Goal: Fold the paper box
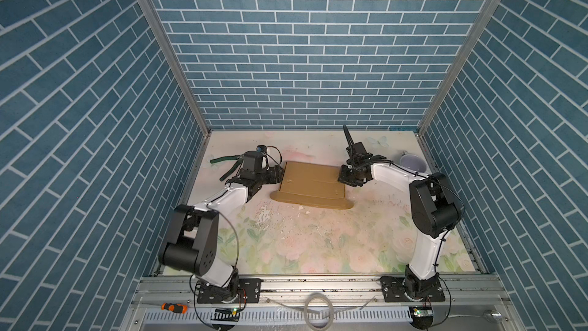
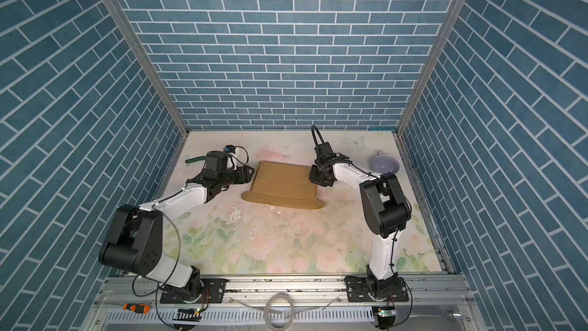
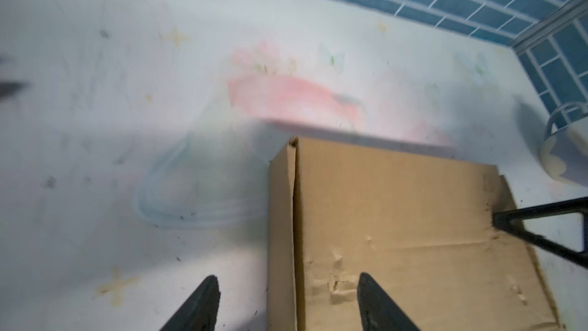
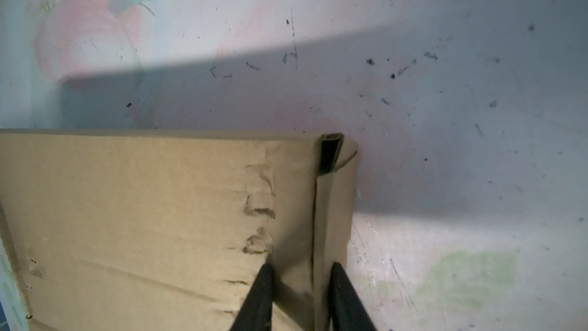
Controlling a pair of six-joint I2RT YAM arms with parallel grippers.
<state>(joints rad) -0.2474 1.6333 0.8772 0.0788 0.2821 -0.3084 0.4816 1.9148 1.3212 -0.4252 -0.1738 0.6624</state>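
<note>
Cardboard, so probably light, stiff, dents easily. Floral bench (image 1: 318,243): paper box (image 1: 313,183) sits mid-back between the arms. Right jaws pinch its side wall; left jaws spread, straddling the opposite edge. I'd grip walls, not panels.

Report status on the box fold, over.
Left claw open, astride left edge of paper box. Right claw shut on its right wall. Cup far right, apart.

mug (image 3: 561,154) is cut off by the l wrist frame edge & blurry. paper box (image 4: 143,218) runs past the r wrist frame edge too.
</note>
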